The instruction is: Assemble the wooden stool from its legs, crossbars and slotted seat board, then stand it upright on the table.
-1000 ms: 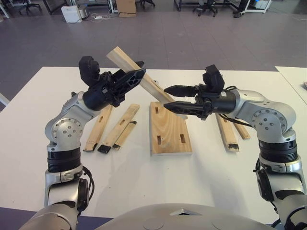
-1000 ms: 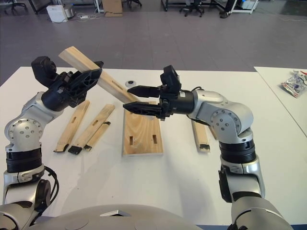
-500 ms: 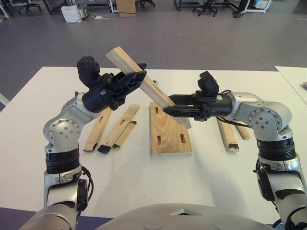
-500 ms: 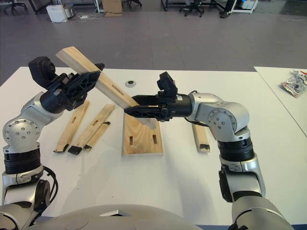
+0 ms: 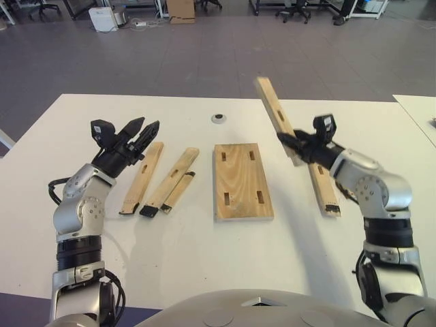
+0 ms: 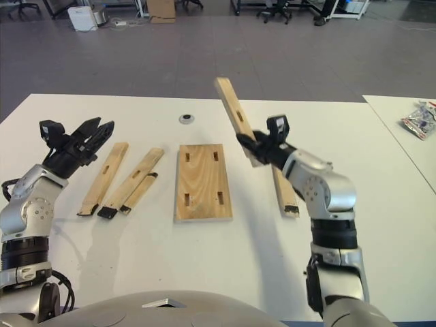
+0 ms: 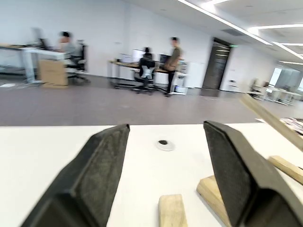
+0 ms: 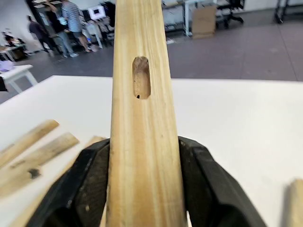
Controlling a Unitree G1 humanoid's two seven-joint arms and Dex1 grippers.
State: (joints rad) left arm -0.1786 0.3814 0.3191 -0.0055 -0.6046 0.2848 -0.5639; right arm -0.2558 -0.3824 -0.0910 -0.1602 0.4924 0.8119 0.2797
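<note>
Right end effector (image 5: 294, 146) clamps a leg (image 5: 272, 109); left end effector (image 5: 146, 127) gapes empty. Next, likely lay it on the table beside the seat board (image 5: 242, 182).

Bright, even light falls from overhead: you can see the ceiling strip lights (image 7: 227, 21) glowing in the left wrist view. The white bench (image 5: 204, 252) reads bright and uniformly lit. Shadows are faint and soft-edged, hugging the wooden pieces (image 5: 146, 174) lying toward its left edge. Close to the lens, the left tool's (image 7: 165, 127) fingers (image 7: 94, 170) blur, as does the room (image 7: 71, 71) behind. The held leg (image 8: 144, 142) is evenly lit.
</note>
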